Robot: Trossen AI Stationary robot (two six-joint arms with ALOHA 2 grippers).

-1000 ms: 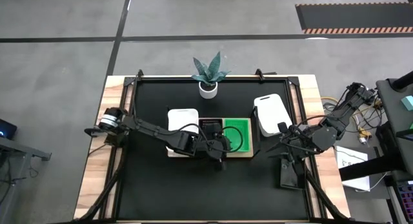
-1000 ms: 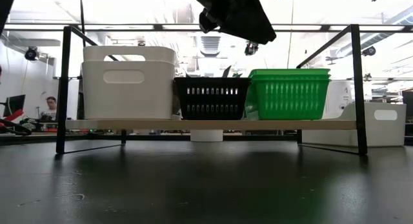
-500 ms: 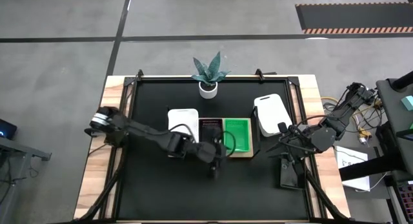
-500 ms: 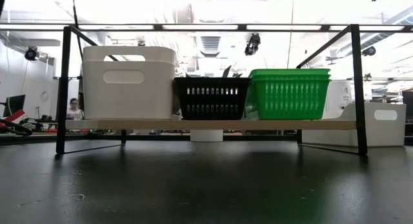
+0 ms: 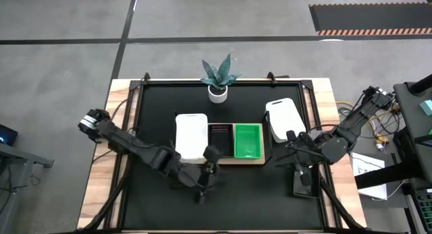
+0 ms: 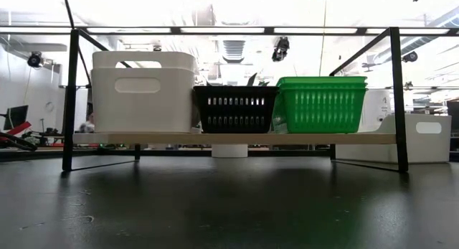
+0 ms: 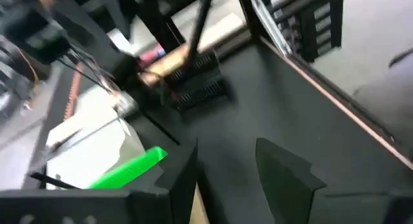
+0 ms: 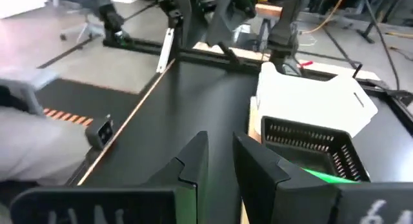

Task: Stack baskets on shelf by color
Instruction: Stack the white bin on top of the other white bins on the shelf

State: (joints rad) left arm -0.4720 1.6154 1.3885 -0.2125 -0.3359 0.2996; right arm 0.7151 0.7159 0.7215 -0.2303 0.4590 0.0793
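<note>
I see the black table mat [image 5: 155, 112] carrying the wooden shelf [image 6: 237, 138]. On it, side by side: white basket [image 5: 192, 135], black basket [image 5: 221, 135], green basket [image 5: 248, 140]. Another white basket [image 5: 283, 119] sits on the mat beside the shelf. Left gripper [image 5: 202, 189] hangs empty, fingers apart, near the shelf's front edge. Right gripper [image 5: 289, 141] empty, fingers slightly parted, by the loose white basket.

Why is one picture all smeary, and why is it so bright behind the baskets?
Left wrist view: everything is streaked with motion blur, even the bright green plastic basket. Low view: glaring ceiling lights wash out the room behind the light-brown wooden shelf, and the shiny black table mat mirrors the green. High view: even light, sharp.
</note>
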